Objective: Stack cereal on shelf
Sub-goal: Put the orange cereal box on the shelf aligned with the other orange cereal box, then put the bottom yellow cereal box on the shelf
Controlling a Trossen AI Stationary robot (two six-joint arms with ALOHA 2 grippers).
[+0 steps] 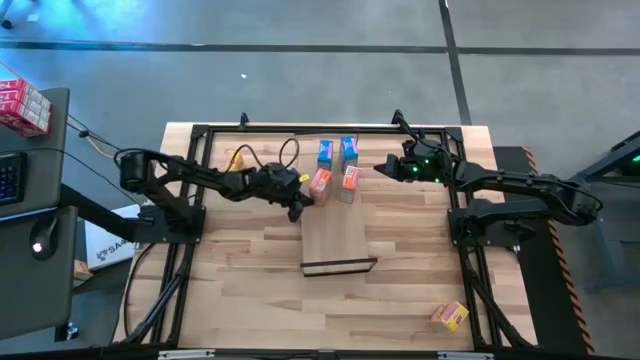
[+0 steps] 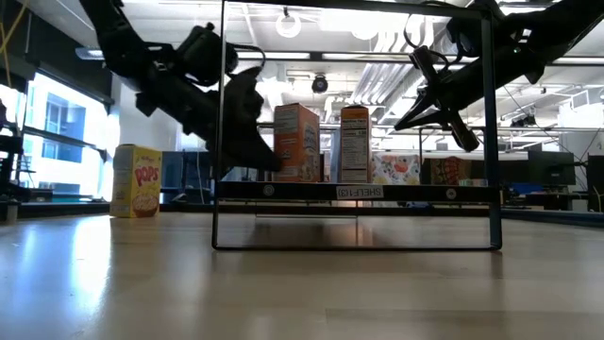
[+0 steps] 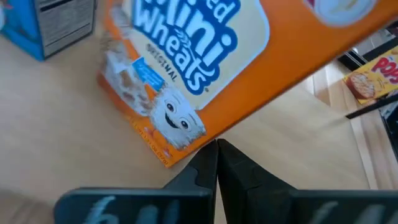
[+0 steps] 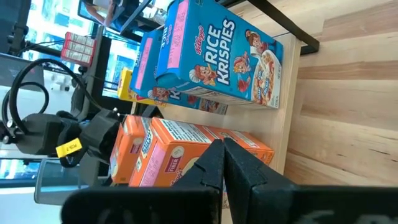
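Four cereal boxes stand clustered at the far end of the shelf (image 1: 335, 240) — two blue boxes (image 1: 337, 152) behind, two orange boxes (image 1: 335, 181) in front (the left orange box (image 1: 320, 182) sits tilted against the others). A yellow box (image 1: 235, 158) stands on the desk (image 1: 400, 290) beyond the left arm, and another yellow box (image 1: 450, 316) lies well apart near the desk's right front corner. The left claw (image 1: 297, 207) is pressed together, empty, its tips just beside the tilted orange box's lower corner; that arm reaches in from the left, angled down. The right claw (image 1: 383, 167) — also pressed together, holding nothing — hovers just right of the boxes, its arm stretched in from the right.
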